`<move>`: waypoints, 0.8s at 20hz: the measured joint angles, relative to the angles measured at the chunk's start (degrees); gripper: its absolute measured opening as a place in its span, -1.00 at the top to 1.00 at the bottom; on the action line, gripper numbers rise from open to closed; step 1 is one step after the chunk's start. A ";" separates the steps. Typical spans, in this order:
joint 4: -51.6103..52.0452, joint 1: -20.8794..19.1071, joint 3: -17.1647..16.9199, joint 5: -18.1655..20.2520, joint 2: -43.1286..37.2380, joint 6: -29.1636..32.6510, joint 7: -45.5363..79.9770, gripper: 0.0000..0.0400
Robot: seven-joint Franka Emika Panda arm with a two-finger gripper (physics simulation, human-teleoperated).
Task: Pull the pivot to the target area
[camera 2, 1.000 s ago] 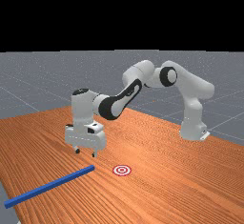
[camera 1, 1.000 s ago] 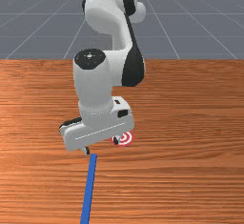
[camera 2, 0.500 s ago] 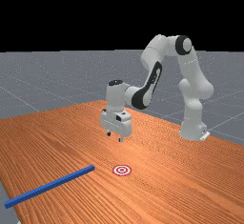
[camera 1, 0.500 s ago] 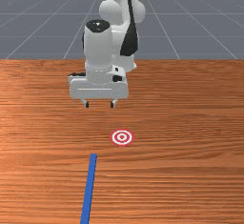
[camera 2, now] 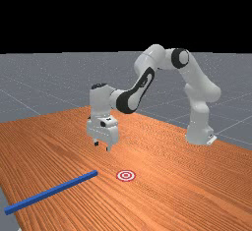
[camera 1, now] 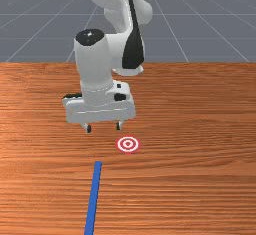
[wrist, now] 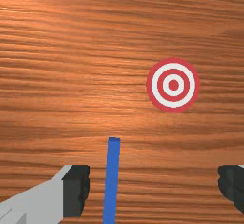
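The pincer (camera 1: 104, 127) is held wide open above the desk (camera 1: 200, 179); in the front view, the blue bar (camera 1: 94, 194) is laid on its near side, stretched near to far, far end closest

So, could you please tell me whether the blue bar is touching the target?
Apart. The wrist view shows it plainly: wood lies between the tip of the blue bar and the target.
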 joint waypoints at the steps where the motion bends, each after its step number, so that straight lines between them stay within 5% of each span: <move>1: -0.03 0.03 0.02 0.00 0.01 -0.01 0.00 -1.00; 2: -0.04 0.04 0.02 0.00 0.01 -0.01 0.00 -1.00; 3: 16.52 2.19 -0.46 -0.42 9.38 -3.08 -0.42 -1.00; 4: 19.45 2.58 -0.55 -0.39 10.89 -4.49 -0.59 -1.00; 5: 15.25 2.03 -0.43 -0.42 8.71 -2.59 -0.35 -1.00; 6: -0.04 0.05 0.02 0.00 0.01 -0.01 0.00 -1.00; 7: 19.93 2.67 -0.62 -0.40 11.00 -6.08 -0.54 -1.00; 8: 18.85 2.53 -0.60 -0.42 10.41 -5.82 -0.45 -1.00; 9: -0.04 0.05 0.02 0.00 0.01 -0.01 0.00 -1.00; 13: 15.13 2.00 -0.35 -0.66 8.46 -6.64 -0.92 -1.00; 16: 14.56 3.91 -2.48 -3.28 8.74 -5.44 2.32 -1.00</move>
